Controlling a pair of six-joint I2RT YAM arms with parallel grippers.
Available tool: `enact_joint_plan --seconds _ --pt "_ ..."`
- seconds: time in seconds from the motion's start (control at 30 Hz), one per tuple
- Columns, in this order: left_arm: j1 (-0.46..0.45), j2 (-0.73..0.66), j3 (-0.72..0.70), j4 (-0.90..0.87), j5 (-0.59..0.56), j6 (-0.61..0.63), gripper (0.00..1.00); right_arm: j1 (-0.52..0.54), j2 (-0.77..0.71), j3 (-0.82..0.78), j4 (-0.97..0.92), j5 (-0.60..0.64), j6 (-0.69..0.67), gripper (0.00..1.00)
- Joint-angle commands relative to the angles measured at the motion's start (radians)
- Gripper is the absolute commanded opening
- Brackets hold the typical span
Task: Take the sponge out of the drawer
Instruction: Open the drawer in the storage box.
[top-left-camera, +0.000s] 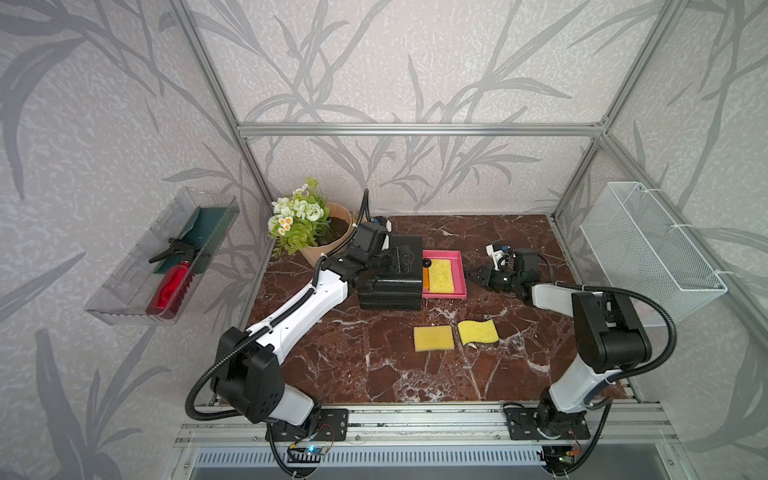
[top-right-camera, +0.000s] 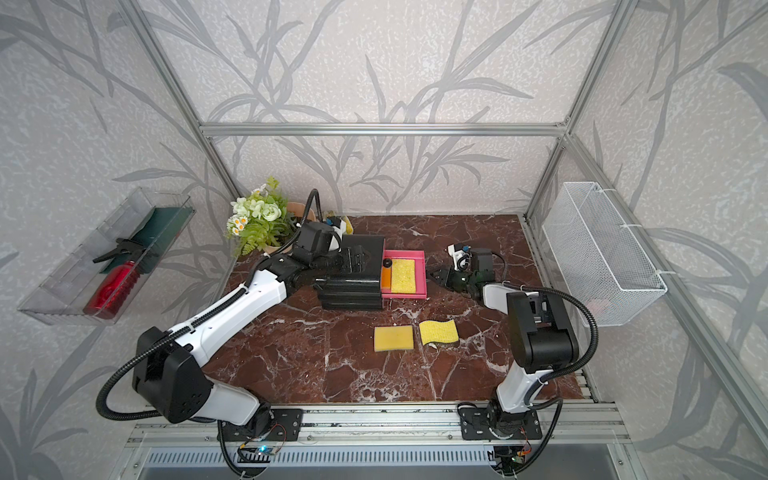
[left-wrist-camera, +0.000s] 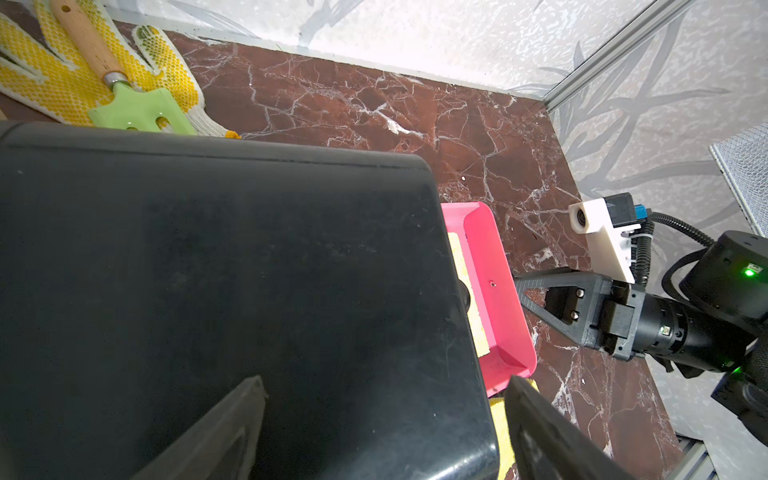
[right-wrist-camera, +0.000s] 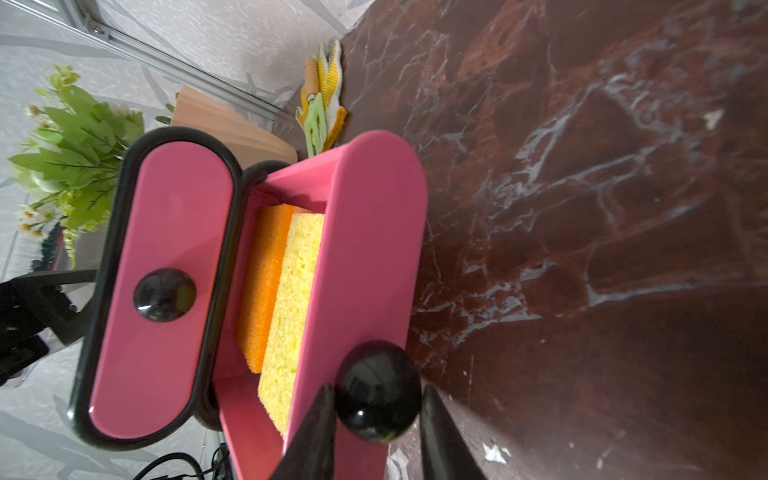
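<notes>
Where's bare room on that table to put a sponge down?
Widest: the table between the two loose sponges and the front rail. Also the back right corner, behind the right gripper. Crowded: back left, around plant, cabinet, left arm.

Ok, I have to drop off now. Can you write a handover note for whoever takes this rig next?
Grippers: the left gripper is open over the cabinet top and holds nothing. The right gripper is shut on the knob of the open drawer.
Things: the sponge, yellow, lies in the drawer next to an orange sponge. A square sponge and a wavy sponge lie on the table.
Done: drawer is open.
Left: let go of the knob, grasp the sponge, lift it out.
</notes>
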Motion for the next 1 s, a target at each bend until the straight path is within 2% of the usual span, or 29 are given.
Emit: enact_joint_plan --seconds 0.0,0.1,0.3,0.4,0.6,0.97 --pt "0.001 -0.016 -0.029 -0.023 0.008 -0.001 0.9 -0.003 -0.047 0.038 -0.107 0.055 -0.071 0.37" --pt "0.002 -0.024 -0.034 -0.021 0.007 0.001 0.9 -0.003 -0.072 0.044 -0.132 0.084 -0.08 0.49" --pt "0.001 -0.053 -0.046 -0.016 0.009 0.0 0.9 0.003 -0.178 0.084 -0.257 0.154 -0.126 0.54" --pt "0.001 -0.071 -0.055 -0.007 0.007 -0.001 0.9 0.058 -0.251 0.121 -0.38 0.286 -0.204 0.56" --pt "0.002 -0.084 -0.063 0.005 0.013 -0.005 0.9 0.218 -0.271 0.168 -0.471 0.465 -0.271 0.57" --pt "0.001 -0.12 -0.101 0.02 0.015 -0.01 0.9 0.385 -0.107 0.227 -0.411 0.501 -0.238 0.52"
